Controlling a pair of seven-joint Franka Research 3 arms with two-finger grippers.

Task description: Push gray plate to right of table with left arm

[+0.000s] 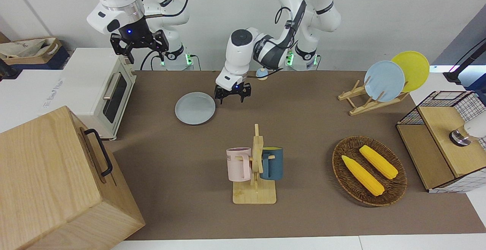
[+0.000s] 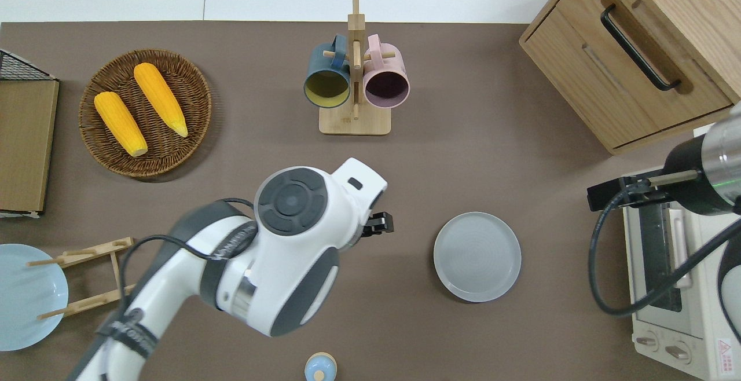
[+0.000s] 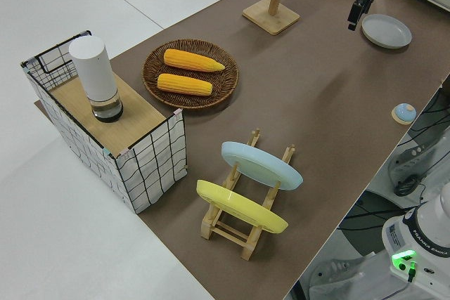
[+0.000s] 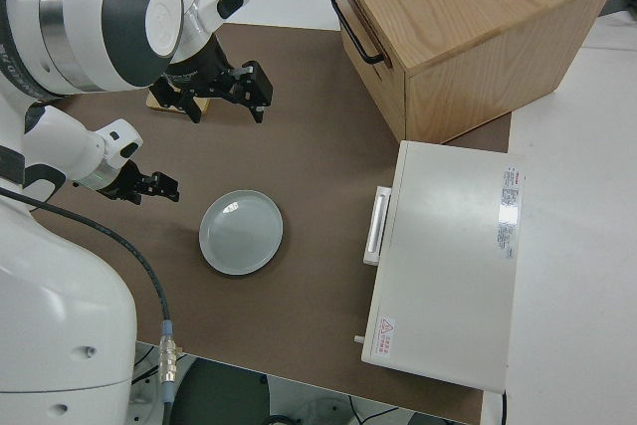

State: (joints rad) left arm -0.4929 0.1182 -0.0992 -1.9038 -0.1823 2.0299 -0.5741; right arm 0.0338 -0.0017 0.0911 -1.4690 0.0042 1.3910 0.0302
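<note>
The gray plate lies flat on the table, toward the right arm's end and a short way from the toaster oven; it also shows in the overhead view. My left gripper is open and empty. It hangs above bare table beside the plate, on the side toward the left arm's end, with a clear gap to the rim. The right side view shows the left gripper apart from the plate. The right arm is parked, its gripper open.
A white toaster oven and a wooden cabinet stand at the right arm's end. A mug rack stands mid-table, farther from the robots. A corn basket, a dish rack and a wire crate are toward the left arm's end.
</note>
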